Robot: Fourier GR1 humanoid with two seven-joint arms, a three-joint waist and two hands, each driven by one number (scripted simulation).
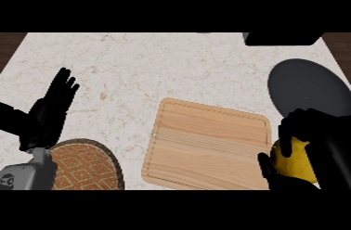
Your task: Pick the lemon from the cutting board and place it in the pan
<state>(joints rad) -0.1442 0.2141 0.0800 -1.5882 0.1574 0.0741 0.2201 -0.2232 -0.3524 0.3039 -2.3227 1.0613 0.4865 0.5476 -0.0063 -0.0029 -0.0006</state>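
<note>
A yellow lemon (pixel 295 162) shows at the lower right, just past the right edge of the wooden cutting board (pixel 205 145). My right hand (pixel 302 131) is curled round the lemon, with fingers over its top and the thumb below it. The dark round pan (pixel 308 87) lies on the counter right behind that hand. My left hand (pixel 51 111) rests open at the left, fingers pointing up, far from the board.
A round woven mat with an orange diamond pattern (pixel 86 166) lies at the lower left, beside my left forearm. The pale marble counter (pixel 171 67) stretches behind the board. Dark wood shows beyond the counter's left and right edges.
</note>
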